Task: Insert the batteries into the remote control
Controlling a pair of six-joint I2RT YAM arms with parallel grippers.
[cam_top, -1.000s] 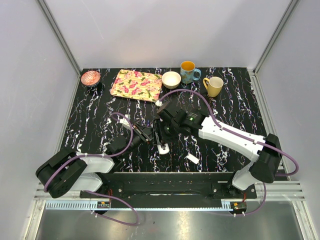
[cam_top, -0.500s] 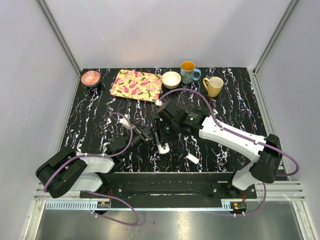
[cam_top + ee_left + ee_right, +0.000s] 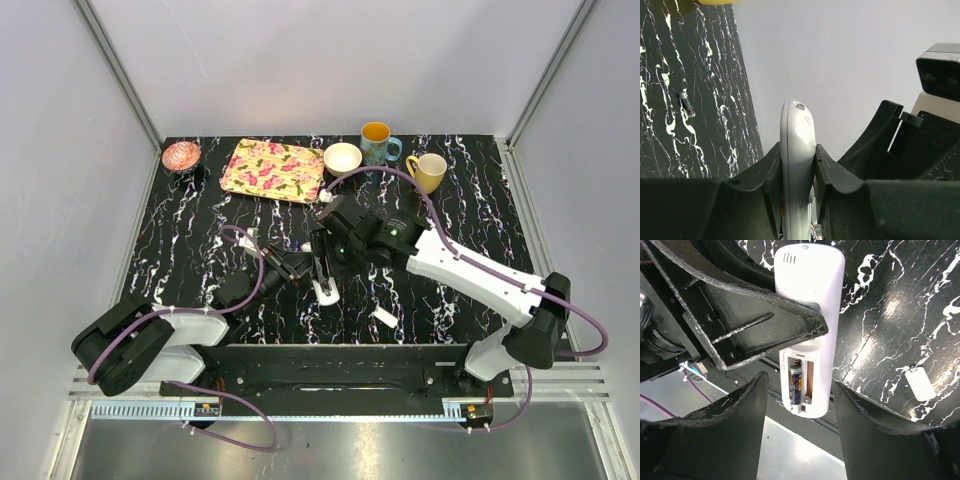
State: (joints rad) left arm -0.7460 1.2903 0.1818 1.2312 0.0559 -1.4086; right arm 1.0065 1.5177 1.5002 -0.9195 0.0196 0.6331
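The remote control point(image 3: 812, 300) is held off the tabletop point(image 3: 880, 315), pinched across its front and back faces by the left tool point(image 3: 797, 152), with the open battery compartment facing up toward the right wrist. The right tool point(image 3: 800, 390) hangs over that compartment end with its jaws spread to either side and nothing between them.

One battery point(image 3: 795, 385) sits in the compartment and the slot beside it point(image 3: 810, 380) is bare. Whether that battery is pressed fully down against its contacts is hard to judge from here.

What could go wrong:
- The spread right fingers are close to the remote's end, so a careless sideways move could clip it and twist it in the left tool's narrow pinch.
- A half-seated battery could spring out. The compartment end appears to stop short of the near edge, so it might fall onto the tabletop.
- The second battery point(image 3: 686, 103) lies well apart on the tabletop. It is small and round, so it may roll or be picked up crooked.
- The loose cover point(image 3: 920, 383) lies near the arm's path and could be swept away.
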